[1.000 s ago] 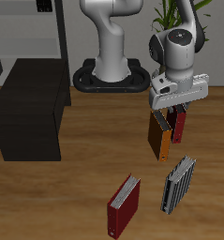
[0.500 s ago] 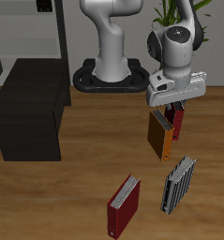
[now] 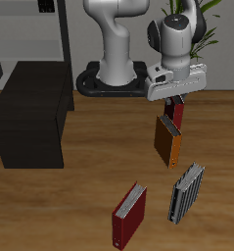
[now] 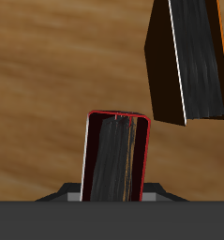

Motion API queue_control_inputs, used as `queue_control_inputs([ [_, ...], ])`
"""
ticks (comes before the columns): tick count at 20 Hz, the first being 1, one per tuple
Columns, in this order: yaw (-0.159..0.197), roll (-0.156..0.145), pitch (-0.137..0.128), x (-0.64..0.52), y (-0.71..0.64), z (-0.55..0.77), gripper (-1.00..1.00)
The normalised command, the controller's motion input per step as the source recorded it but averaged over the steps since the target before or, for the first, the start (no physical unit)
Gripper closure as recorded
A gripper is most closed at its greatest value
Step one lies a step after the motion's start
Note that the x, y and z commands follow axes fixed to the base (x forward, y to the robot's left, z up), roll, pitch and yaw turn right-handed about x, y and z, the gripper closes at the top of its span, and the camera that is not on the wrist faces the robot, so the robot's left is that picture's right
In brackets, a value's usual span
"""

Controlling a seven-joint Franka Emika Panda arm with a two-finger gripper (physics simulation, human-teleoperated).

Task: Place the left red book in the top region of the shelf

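My gripper (image 3: 173, 100) is shut on the top of the left red book (image 3: 175, 114) and holds it upright in the air, above and just behind the orange-brown book (image 3: 167, 145). In the wrist view the red book (image 4: 116, 157) shows end-on between the jaws, red cover around dark pages, with the orange-brown book (image 4: 186, 58) beside it on the wooden table. The shelf (image 3: 30, 110) is a low black unit far across the table from the gripper. The second red book (image 3: 129, 214) stands near the table's front edge.
A grey striped book (image 3: 186, 191) stands beside the second red book. A tall pale grey rack (image 3: 35, 29) stands behind the shelf. The robot's base (image 3: 114, 78) is at the back, with a plant (image 3: 177, 12) behind it.
The gripper has risen and moved a little toward the back with the red book. The book has come up out from beside the orange-brown book, which stays in place.
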Motion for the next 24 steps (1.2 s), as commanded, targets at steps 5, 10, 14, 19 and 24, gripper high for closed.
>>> queue_control_inputs([
  [5, 0.020, -0.011, -0.069, -0.15, -0.35, 0.16, 1.00],
  [10, 0.001, 0.003, -0.038, -0.25, -0.24, 0.08, 1.00],
  [14, 0.014, 0.033, -0.049, -0.38, -0.23, 0.09, 1.00],
  [19, 0.029, -0.019, -0.039, -0.17, -0.21, 0.12, 1.00],
  [24, 0.036, -0.078, -0.050, 0.00, -0.28, 0.22, 1.00],
])
